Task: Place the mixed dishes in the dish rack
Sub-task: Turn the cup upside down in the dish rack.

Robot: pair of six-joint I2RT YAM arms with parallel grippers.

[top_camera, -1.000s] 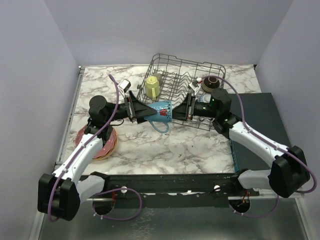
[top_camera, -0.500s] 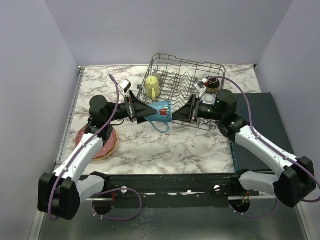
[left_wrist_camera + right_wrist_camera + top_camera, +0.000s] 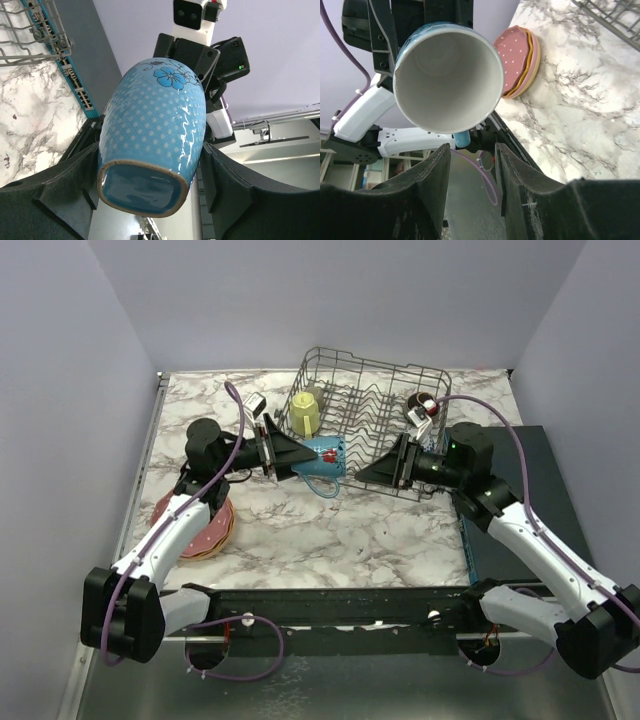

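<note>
A blue mug [image 3: 322,456] with white dots and a flower hangs on its side above the marble, just in front of the dish rack [image 3: 432,371]. My left gripper [image 3: 298,455] is shut on the mug [image 3: 155,125] near its base, one pad on each side. The mug's white mouth [image 3: 447,75] faces my right gripper [image 3: 364,475], which stands open and apart from it, nothing between its fingers [image 3: 432,175]. A pale yellow mug [image 3: 305,412] and a dark brown bowl [image 3: 422,403] sit in the rack. A stack of plates [image 3: 213,532], pink on top [image 3: 517,57], lies at the left.
A dark flat box [image 3: 520,490] lies to the right of the rack, under my right arm. The rack's front wall [image 3: 375,485] is close behind both grippers. Bare marble [image 3: 340,540] stretches in front of them.
My right gripper has opened, let go of the blue mug and drawn back to the right. The left gripper has held the mug about where it was.
</note>
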